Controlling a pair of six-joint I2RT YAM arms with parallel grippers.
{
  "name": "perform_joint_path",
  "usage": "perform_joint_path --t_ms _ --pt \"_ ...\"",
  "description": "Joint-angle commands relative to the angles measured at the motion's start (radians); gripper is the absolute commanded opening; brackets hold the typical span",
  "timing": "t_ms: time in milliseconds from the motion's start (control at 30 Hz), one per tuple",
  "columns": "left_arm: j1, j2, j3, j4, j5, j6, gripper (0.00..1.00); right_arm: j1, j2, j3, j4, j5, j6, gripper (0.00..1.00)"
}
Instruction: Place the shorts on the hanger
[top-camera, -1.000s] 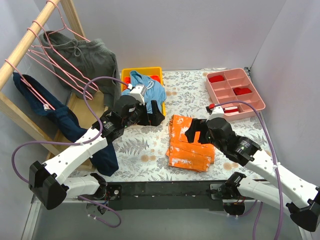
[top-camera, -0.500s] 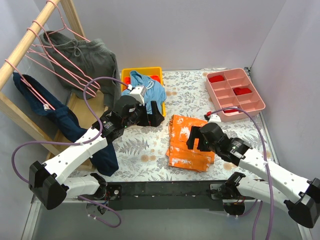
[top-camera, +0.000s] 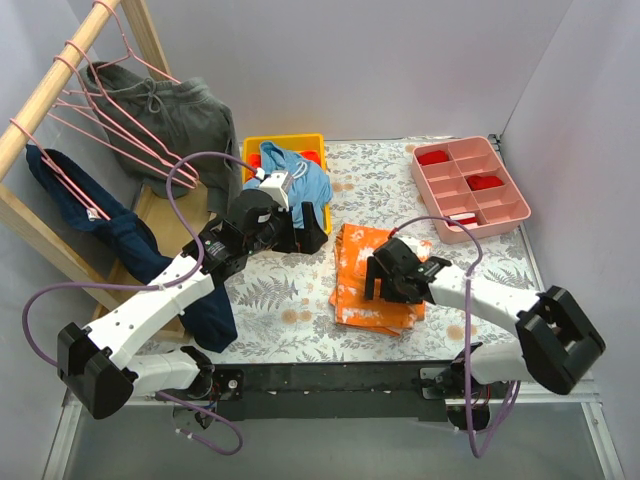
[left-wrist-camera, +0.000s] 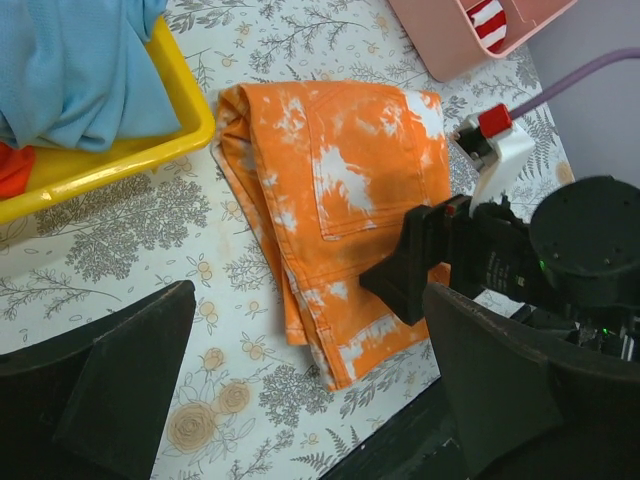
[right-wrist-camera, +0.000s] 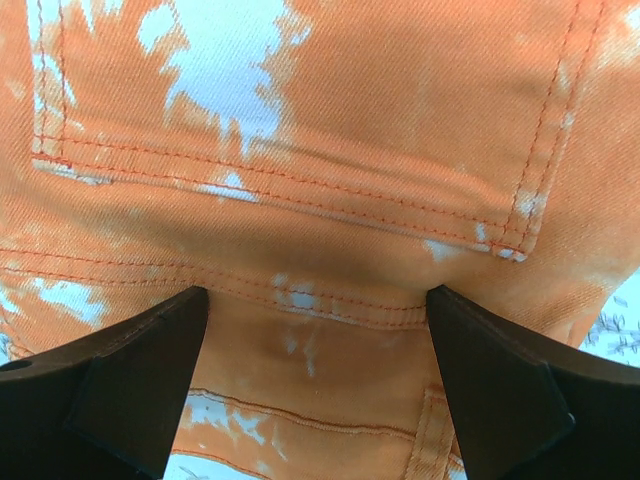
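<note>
The light blue shorts (top-camera: 300, 176) lie bunched in a yellow bin (top-camera: 285, 143) at the back; they also show in the left wrist view (left-wrist-camera: 80, 70). Several pink wire hangers (top-camera: 110, 122) hang on the wooden rack at the far left. My left gripper (top-camera: 306, 233) is open and empty, just in front of the bin, above the table (left-wrist-camera: 310, 400). My right gripper (top-camera: 385, 281) is open, low over the folded orange shorts (top-camera: 352, 300), its fingers spread wide over the orange fabric (right-wrist-camera: 320, 150) with nothing gripped (right-wrist-camera: 318, 380).
A pink divided tray (top-camera: 470, 185) with red items stands at the back right. Dark grey shorts (top-camera: 170, 110) and a navy garment (top-camera: 120, 240) hang on the wooden rack (top-camera: 50, 92). The orange shorts (left-wrist-camera: 340, 180) lie mid-table on the floral cloth.
My right arm has lowered its gripper onto the orange shorts. The left arm and the blue shorts have not moved.
</note>
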Motion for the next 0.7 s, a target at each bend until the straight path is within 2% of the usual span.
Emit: perform_joint_path --t_ms 0,133,233,667 --pt "0.003 0.003 0.070 -0.039 0.000 0.004 0.98 -0.078 0.147 0.038 0.130 -0.015 -0.062 0.99" --pt "0.003 -0.004 0.102 -0.063 -0.002 -0.004 0.98 -0.154 0.254 0.087 0.144 -0.073 -0.125 0.99" --pt "0.003 -0.023 0.107 -0.062 -0.008 -0.008 0.98 -0.187 0.346 0.186 0.115 -0.072 -0.177 0.99" --pt "0.004 -0.011 0.105 -0.120 -0.023 -0.017 0.98 -0.360 0.750 0.783 -0.075 -0.120 -0.389 0.99"
